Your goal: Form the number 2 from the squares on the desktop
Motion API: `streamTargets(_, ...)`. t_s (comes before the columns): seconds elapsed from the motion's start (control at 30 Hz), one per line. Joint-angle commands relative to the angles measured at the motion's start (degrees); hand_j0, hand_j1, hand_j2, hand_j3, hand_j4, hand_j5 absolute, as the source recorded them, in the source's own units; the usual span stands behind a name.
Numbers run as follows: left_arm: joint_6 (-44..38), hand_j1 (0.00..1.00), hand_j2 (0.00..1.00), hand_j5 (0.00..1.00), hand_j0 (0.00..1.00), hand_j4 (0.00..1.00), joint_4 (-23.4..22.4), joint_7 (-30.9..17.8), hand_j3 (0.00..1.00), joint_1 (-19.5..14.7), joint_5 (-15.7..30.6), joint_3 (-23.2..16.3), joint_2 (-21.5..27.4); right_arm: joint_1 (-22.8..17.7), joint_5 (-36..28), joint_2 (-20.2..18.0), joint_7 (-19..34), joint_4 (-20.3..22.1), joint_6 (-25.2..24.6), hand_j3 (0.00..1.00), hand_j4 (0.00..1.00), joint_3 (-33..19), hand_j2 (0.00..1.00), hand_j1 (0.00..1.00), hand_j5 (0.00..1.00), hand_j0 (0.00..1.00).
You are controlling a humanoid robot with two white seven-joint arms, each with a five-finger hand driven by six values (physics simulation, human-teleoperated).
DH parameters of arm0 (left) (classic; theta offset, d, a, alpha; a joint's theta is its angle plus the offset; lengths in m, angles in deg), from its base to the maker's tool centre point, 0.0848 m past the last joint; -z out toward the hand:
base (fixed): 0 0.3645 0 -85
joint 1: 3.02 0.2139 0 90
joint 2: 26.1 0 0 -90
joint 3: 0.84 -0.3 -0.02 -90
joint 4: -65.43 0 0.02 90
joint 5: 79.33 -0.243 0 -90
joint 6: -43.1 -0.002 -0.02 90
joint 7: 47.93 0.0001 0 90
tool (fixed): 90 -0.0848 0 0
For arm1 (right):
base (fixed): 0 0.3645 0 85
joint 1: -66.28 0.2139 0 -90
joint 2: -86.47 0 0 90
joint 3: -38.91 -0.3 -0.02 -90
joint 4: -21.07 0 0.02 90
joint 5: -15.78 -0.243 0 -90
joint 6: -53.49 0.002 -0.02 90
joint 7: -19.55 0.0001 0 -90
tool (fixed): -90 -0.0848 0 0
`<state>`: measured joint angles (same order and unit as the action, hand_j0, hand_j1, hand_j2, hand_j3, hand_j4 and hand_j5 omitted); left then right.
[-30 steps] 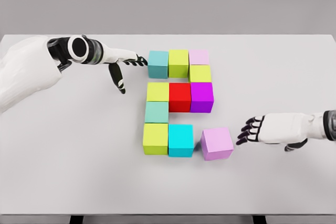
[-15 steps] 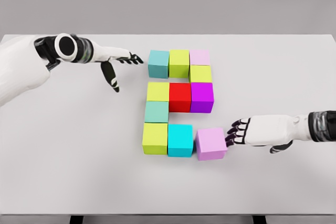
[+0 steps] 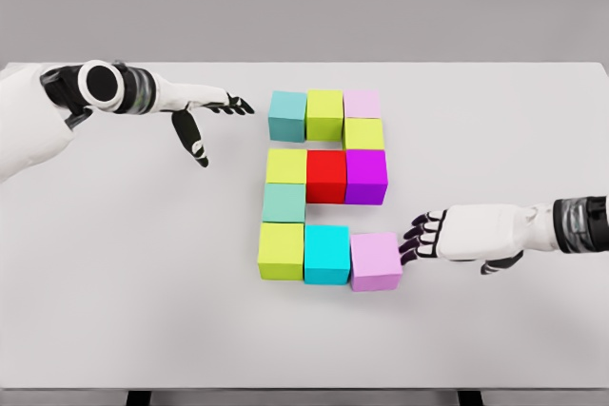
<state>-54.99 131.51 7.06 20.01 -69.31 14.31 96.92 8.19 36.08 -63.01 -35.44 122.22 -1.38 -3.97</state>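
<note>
Coloured cubes lie on the white table (image 3: 124,273) in the shape of a 2. The top row is a teal cube (image 3: 286,114), a lime cube (image 3: 324,113) and a pale pink cube (image 3: 361,104). A lime cube (image 3: 363,133) sits below the pink one. The middle row holds lime (image 3: 285,165), red (image 3: 325,175) and purple (image 3: 365,176) cubes. A teal cube (image 3: 284,203) joins down to lime (image 3: 282,250) and cyan (image 3: 326,254) cubes. A lilac cube (image 3: 375,261) sits against the cyan one. My right hand (image 3: 419,238) touches its right side with open fingers. My left hand (image 3: 217,119) hovers open, left of the top row.
My right hand pushed the lilac cube leftward until it met the cyan cube. My left hand drew back to the left, away from the top teal cube.
</note>
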Motion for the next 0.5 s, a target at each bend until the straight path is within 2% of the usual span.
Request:
streamTargets(0.0,0.09,1.00,1.00,1.00,1.00,1.00,0.36,0.01,1.00,0.00,0.09,0.05,0.21,0.00,-0.61,0.24,-0.02,0.01,-0.13,1.00,1.00,-0.01,1.00,1.00,1.00,1.00)
streamTargets(0.47,0.00,1.00,1.00,1.00,1.00,1.00,-0.34,0.01,1.00,0.35,-0.09,0.05,0.39,0.97,-2.02,0.07,-0.02,-0.16,-0.13,1.00,1.00,0.78,1.00,1.00,1.00,1.00)
